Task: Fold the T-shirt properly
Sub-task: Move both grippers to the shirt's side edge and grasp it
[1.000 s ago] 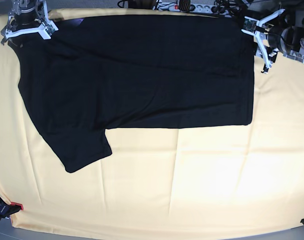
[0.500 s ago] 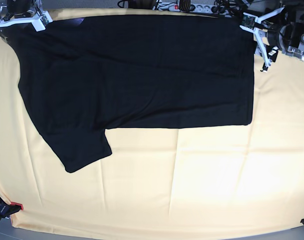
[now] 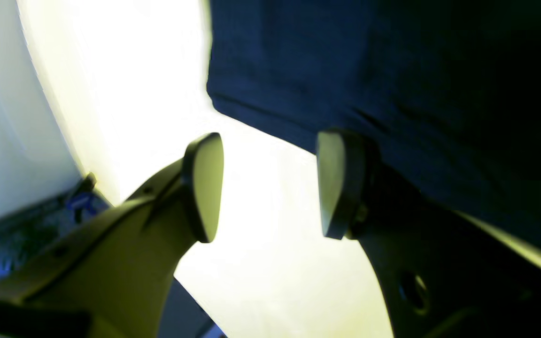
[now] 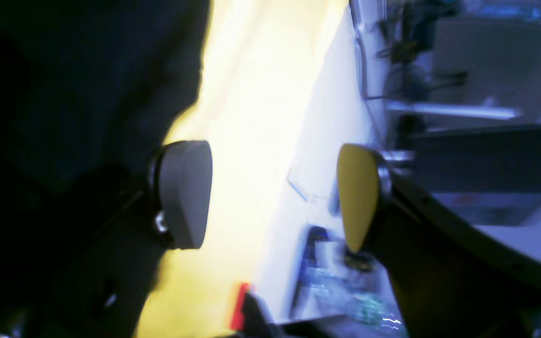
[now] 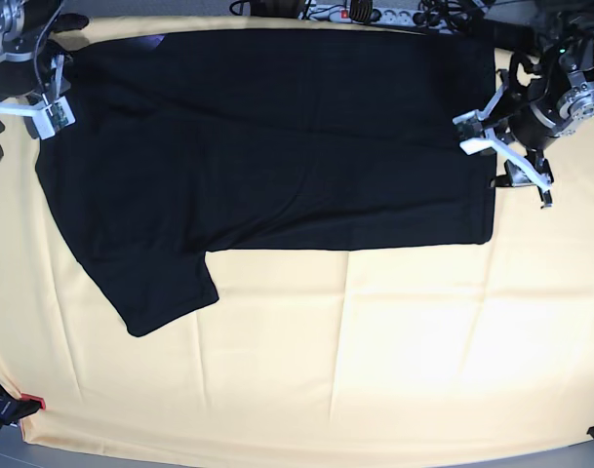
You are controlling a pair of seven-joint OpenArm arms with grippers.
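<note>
Left hand: at the right edge of the base view, fingers partly open and holding nothing; a second ago it hung higher, near the top right corner, and has come down beside the shirt's right border.
Left wrist view: one fingertip lies over the dark cloth, the other over bare bright cover; nothing between them.
Right hand: upper left of the base view, spread wide, empty; it has moved down and outward from the top corner to the shirt's left border.
Shirt: flat on the surface, filling the upper part of the frame, one sleeve jutting toward the lower left; unmoved across the three base views.
Meaning: both hands appear to be lining up on opposite borders for the next grasp; judged early in the fold.
Hard to see: any print, the far sleeve, and whether either fingertip touches cloth; the right wrist view is blurred, and the right hand is partly cut off by the frame edge.
</note>
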